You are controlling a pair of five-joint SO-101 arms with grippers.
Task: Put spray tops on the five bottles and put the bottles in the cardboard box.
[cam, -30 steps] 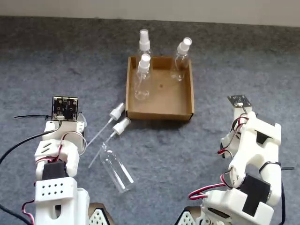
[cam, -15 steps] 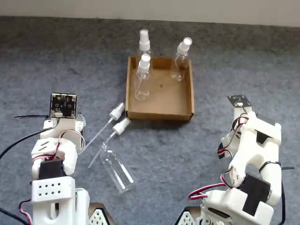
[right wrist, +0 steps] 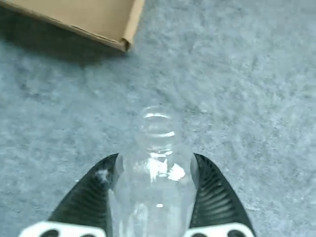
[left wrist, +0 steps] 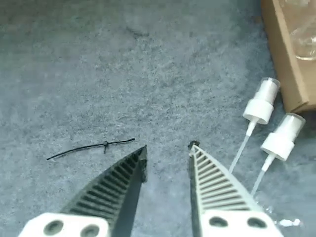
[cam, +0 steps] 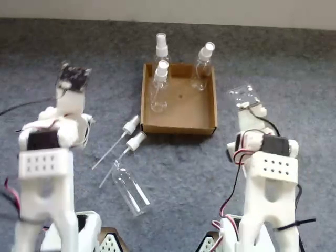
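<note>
- My right gripper [right wrist: 155, 162] is clamped on an uncapped bottle [right wrist: 157, 131], neck pointing away from me
- My left gripper [left wrist: 168, 150] hangs with its jaws apart over the carpet [left wrist: 98, 74]; a second bare bottle [cam: 131, 190] lies nearer my base
- 2 spray tops [left wrist: 260, 101] lie just beyond (capping is in hand, I judge: next, pinch one and feed its tube into the held neck)
- Farthest, the cardboard box [cam: 178, 126] with 3 capped bottles [cam: 159, 89]

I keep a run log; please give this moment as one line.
left end effector: open, empty | right end effector: shut on uncapped bottle | two spray tops: loose beside box | second bottle: lying uncapped
</note>
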